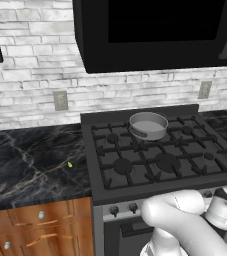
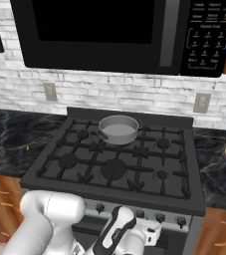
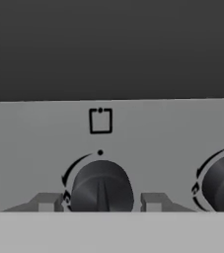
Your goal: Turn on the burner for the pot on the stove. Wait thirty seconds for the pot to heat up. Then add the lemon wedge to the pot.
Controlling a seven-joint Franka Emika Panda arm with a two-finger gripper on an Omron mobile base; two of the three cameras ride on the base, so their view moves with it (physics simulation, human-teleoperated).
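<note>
Down low at the stove's front panel, gripper (image 3: 101, 201) squared up on a dark knob (image 3: 101, 187), one pale fingertip (image 3: 48, 201) on each side of it, jaws apart and not yet touching its flanks. Pointer ridge on the knob straight up at the dot, a small square burner symbol (image 3: 100, 120) printed above, a second knob (image 3: 222, 184) just off to the right. Up on the stove (image 2: 115, 160), grey pot (image 2: 118, 129) sitting on the back burner, a little left of centre, handle toward the left; no flame to be made out under it. Lemon wedge (image 1: 70, 164) a tiny yellow speck on the dark marble counter (image 1: 30, 160), left of the stove and well apart from the pot. Risks, judged from here: closing off-centre and slipping round the knob without turning it; worse, twisting a knob that feeds another burner, since the little symbol is hard to read. Lemon wedge small enough to be nudged away by a clumsy pinch later on.
</note>
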